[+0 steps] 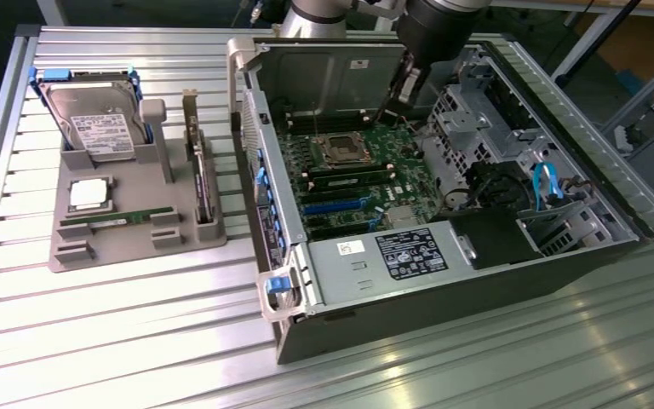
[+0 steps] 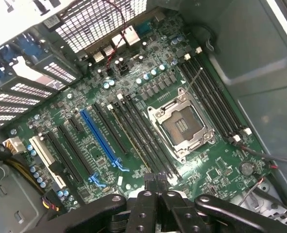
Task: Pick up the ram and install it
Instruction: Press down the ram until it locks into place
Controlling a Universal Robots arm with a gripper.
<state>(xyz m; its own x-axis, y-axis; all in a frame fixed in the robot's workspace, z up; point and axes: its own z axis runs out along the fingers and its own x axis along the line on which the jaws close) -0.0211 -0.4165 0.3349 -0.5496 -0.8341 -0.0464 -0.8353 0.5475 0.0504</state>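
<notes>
While the slatted table (image 1: 134, 341) carries everything, the open computer case (image 1: 441, 281) takes up its middle. The grey parts tray (image 1: 134, 256) sits at nine o'clock from the case in the exterior view. The arm (image 1: 435, 25) reaches down into the case from twelve o'clock, over the motherboard (image 1: 361, 200).

On that board, at six o'clock from the processor socket (image 1: 339, 149), the ram (image 1: 344, 180) appears to stand in a memory slot. In the wrist view it is a thin edge-on strip (image 2: 139, 148) beside the socket. A second green stick (image 1: 117, 219) stands on its long edge in the tray at six o'clock from the hard drive (image 1: 100, 119), and the bracket beyond it is bare.

The gripper (image 2: 158, 178) has its fingers pressed fully together and holds nothing. Its tips are just over the near end of the ram's slot. Whether they touch the strip I cannot tell.

I judge the pick-up done and the work now at the seating stage. Whether the stick is fully home or the latches are closed does not show. Finishing would call for straight, even pressure along the top edge, kept in line with the slot, so the board does not flex and the stick does not tip.
</notes>
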